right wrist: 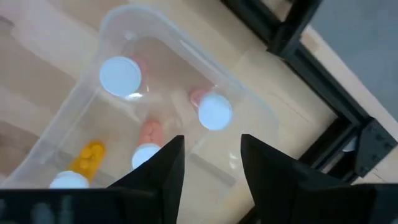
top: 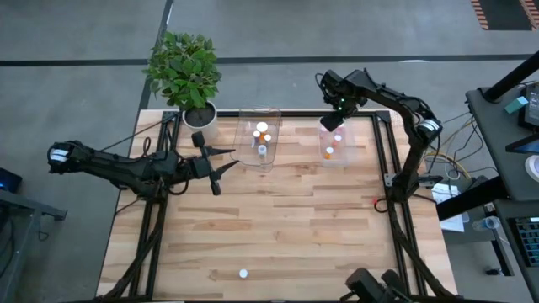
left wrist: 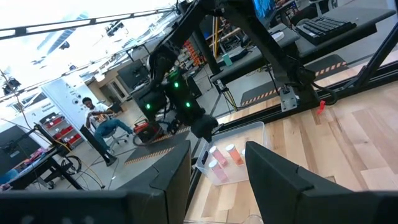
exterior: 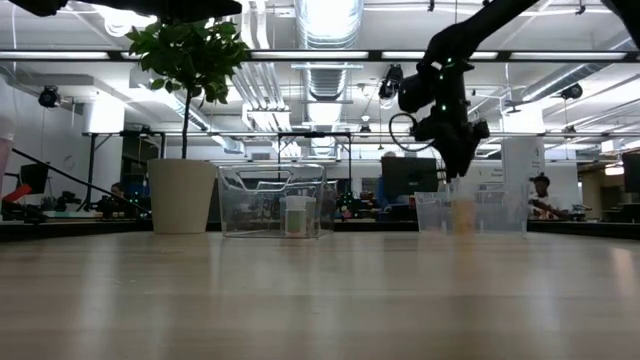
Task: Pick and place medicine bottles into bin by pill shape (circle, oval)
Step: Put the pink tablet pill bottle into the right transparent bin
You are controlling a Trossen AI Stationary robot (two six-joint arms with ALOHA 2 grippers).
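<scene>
Two clear bins stand at the table's far side, the left bin [top: 258,139] and the right bin [top: 335,145]. Each holds small medicine bottles, those in the left bin [top: 263,132] and those in the right bin [right wrist: 120,76] standing on the bin floor. One white-capped bottle [top: 243,273] stands alone near the table's near edge. My right gripper [right wrist: 211,163] is open and empty above the right bin's far end [top: 332,123]. My left gripper [top: 221,168] is open and empty, hovering just left of the left bin.
A potted plant [top: 189,80] stands at the far left corner, next to the left bin. The black table frame [top: 383,160] runs along the right edge. Bare wood [top: 278,227] fills the middle and near part of the table.
</scene>
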